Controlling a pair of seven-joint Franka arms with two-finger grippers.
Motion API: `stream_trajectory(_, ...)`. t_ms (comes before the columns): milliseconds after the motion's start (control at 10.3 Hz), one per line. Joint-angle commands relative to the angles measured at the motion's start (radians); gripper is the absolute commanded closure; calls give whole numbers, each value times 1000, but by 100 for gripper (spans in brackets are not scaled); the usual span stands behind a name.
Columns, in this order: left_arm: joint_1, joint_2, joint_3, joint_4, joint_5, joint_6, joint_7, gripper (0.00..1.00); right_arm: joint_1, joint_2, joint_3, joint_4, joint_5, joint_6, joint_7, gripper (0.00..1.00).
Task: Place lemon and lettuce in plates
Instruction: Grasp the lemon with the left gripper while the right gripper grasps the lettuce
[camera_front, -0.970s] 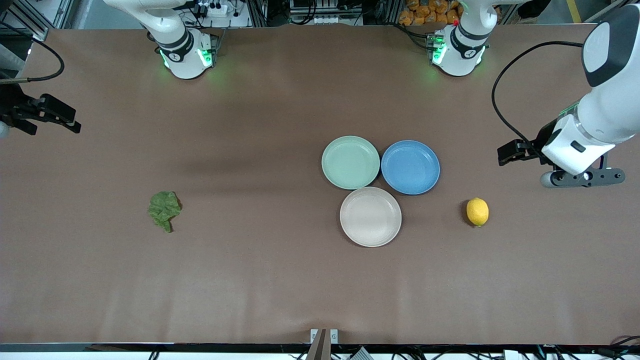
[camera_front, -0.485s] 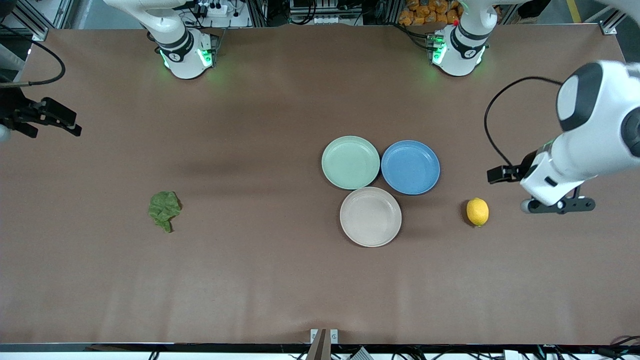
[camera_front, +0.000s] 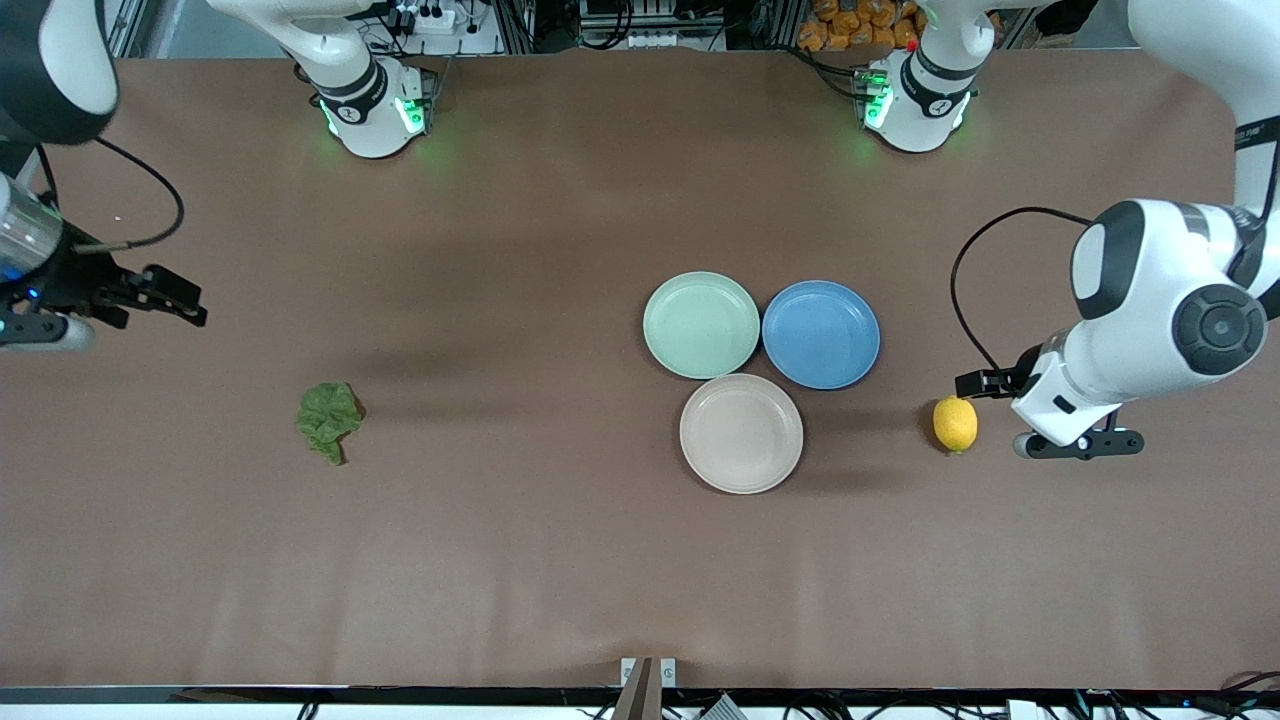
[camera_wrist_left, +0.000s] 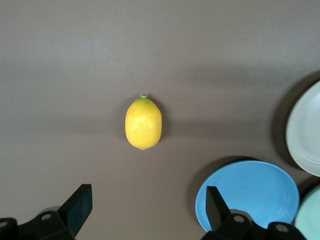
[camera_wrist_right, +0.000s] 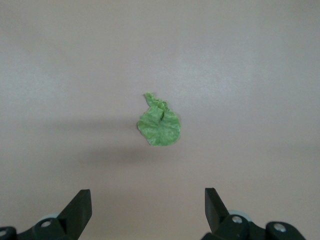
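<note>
The yellow lemon (camera_front: 955, 423) lies on the table toward the left arm's end, beside the beige plate (camera_front: 741, 433); it also shows in the left wrist view (camera_wrist_left: 143, 123). The mint green plate (camera_front: 701, 325) touches the beige one. The dark green lettuce (camera_front: 328, 420) lies toward the right arm's end and shows in the right wrist view (camera_wrist_right: 160, 124). My left gripper (camera_front: 985, 383) hangs open and empty over the table just beside the lemon (camera_wrist_left: 147, 210). My right gripper (camera_front: 170, 298) hangs open and empty over the table, well apart from the lettuce (camera_wrist_right: 147, 210).
A blue plate (camera_front: 821, 334) sits beside the mint plate and touches both task plates; it lies between them and the lemon. The brown table surface (camera_front: 560, 560) is bare elsewhere. The arm bases stand along the table's edge farthest from the front camera.
My left gripper has swung down and in toward the lemon. My right gripper has moved in from the table's end toward the lettuce. The objects have not moved.
</note>
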Motion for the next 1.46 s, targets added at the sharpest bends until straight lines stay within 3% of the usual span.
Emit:
stream_trajectory(0,11,39,-3,-34,47,73,22,0,-6,20,0,-133,15,173,0,0)
stream_trajectory(194,11,94,-3,-32,62,101,22,0,-6,78,2,-213,15,331,-2,0)
stream_trajectory(776,13,217,-3,-35,114,170,22,0,6,425,6,-218,15,715,-7,0)
stream_trajectory(1164,26,263,-3,-32,185,215,22,0,1,525,20,-215,21,838,6,1)
stream_trajectory(1261,26,272,-3,-32,183,224,22,0,3,525,22,-218,21,841,6,23)
stream_trajectory(1358,26,277,-3,-31,183,224,22,0,4,528,23,-218,21,847,6,60)
